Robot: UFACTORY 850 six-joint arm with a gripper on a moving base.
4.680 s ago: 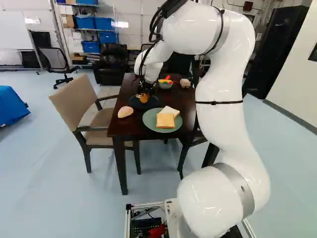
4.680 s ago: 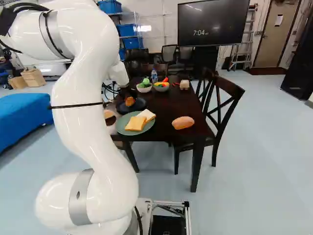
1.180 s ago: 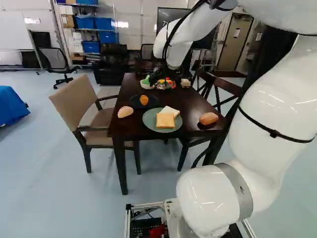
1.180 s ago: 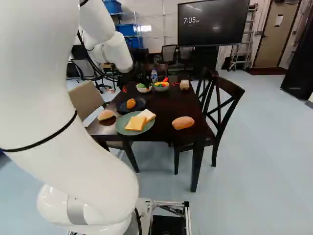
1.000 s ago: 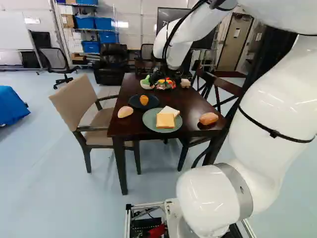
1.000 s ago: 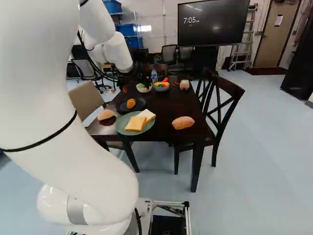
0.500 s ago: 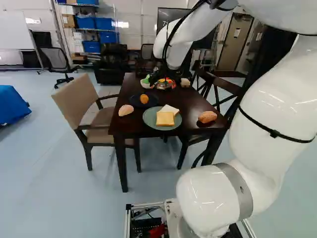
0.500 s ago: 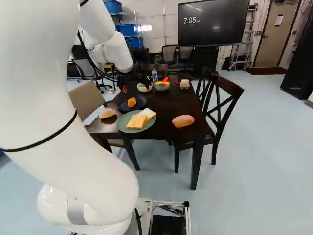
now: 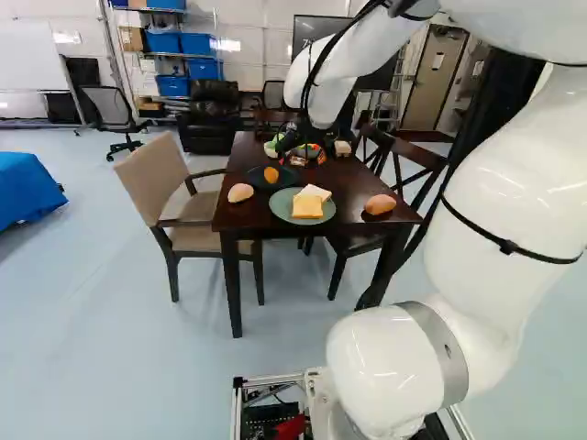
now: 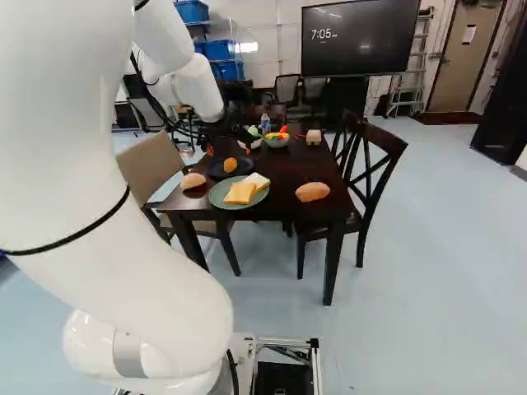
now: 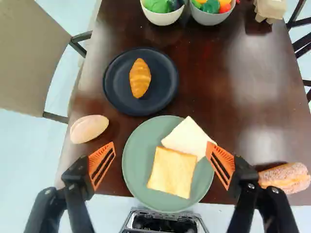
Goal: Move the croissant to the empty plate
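My gripper (image 9: 301, 158) is over the table, its orange pads spread. In the wrist view the gripper (image 11: 161, 165) stands open above the green plate (image 11: 133, 187), with nothing held. Two bread slices, one toasted-looking (image 11: 172, 172) and one pale (image 11: 187, 138), overlap on that plate. Ahead of the gripper, the croissant (image 11: 140, 77) lies on the dark round plate (image 11: 114, 99), which sits beside the green one. In the right base view the croissant (image 10: 230, 164) shows on the dark plate too. Neither plate in view is empty.
On the dark table (image 11: 233, 97) lie an oval bun (image 11: 89, 128) and a crusty loaf (image 11: 286, 178). Two food-filled bowls (image 11: 163, 17) (image 11: 214, 17) and a small carton (image 11: 270, 8) stand farther ahead. A beige armchair (image 9: 170, 183) and dark chairs (image 10: 379, 164) flank the table.
The base has moved back and turned slightly; the table stands farther off. Earlier the gripper was at the croissant; the arm has since swung away from it, then held its pose over the last second.
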